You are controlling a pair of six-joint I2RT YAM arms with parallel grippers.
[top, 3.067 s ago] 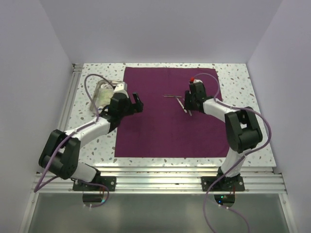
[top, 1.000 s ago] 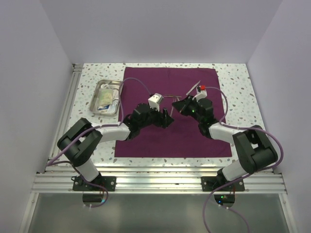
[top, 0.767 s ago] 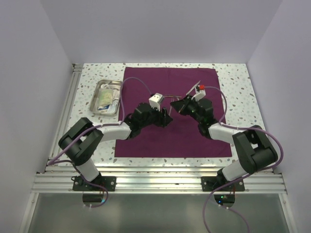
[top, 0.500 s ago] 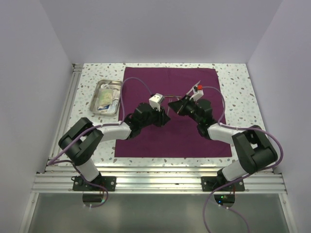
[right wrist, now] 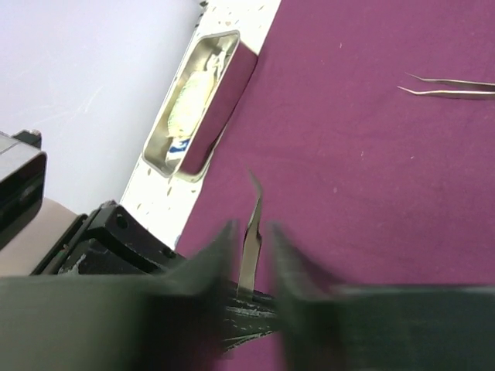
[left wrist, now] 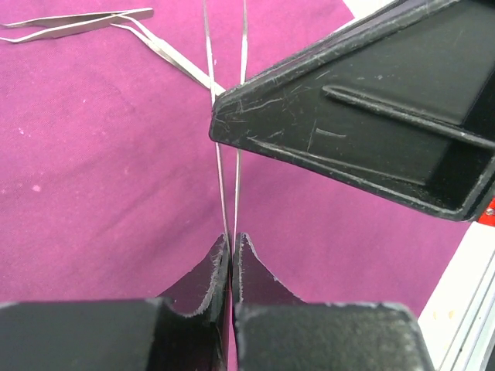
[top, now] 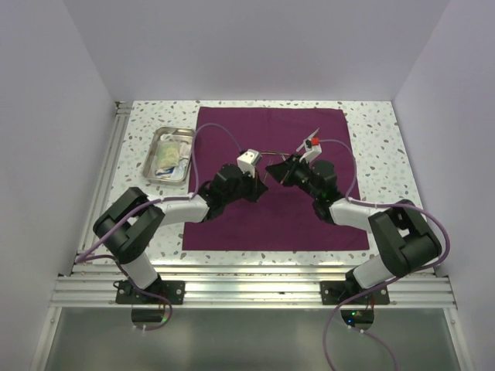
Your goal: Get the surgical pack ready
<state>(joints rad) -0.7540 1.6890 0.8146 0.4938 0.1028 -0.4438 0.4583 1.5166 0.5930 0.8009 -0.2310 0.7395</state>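
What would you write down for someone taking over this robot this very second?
Left hand: shut on a pair of tweezers over the middle of the cloth.
Right hand: around the same tweezers; I cannot tell whether it grips them.
Things: the purple cloth lies flat. The steel tray, with sachets inside, sits off the cloth, beside its left edge. Other tweezers lie loose on the cloth.
Done: cloth spread out.
Left, probably: settle the tweezers, set the tray on the cloth, wrap it.
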